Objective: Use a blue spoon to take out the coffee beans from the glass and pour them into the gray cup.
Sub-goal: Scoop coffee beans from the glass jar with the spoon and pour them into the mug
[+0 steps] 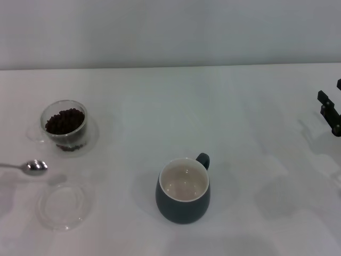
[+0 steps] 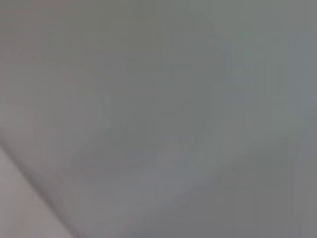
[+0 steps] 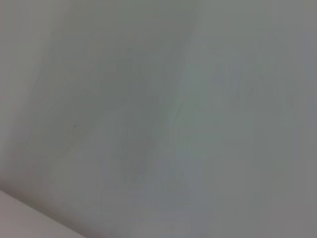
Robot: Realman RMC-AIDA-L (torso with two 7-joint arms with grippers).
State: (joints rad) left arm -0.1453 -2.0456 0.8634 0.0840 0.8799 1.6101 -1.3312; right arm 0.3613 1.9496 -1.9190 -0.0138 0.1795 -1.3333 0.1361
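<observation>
The glass (image 1: 64, 124) stands at the left of the white table, filled with dark coffee beans (image 1: 65, 120). The blue spoon (image 1: 35, 166) shows only its shiny metal bowl and a bit of stem at the left edge of the head view, in front of the glass; its handle is out of view. The spoon bowl looks empty. The gray cup (image 1: 184, 191) stands in the middle front, handle to the back right, cream inside empty. My right gripper (image 1: 330, 111) shows partly at the far right edge, well away from everything. My left gripper is out of view.
A flat clear glass dish (image 1: 64, 204) lies in front of the spoon at the left front. The glass sits on a clear saucer (image 1: 90, 140). Both wrist views show only blurred pale surface.
</observation>
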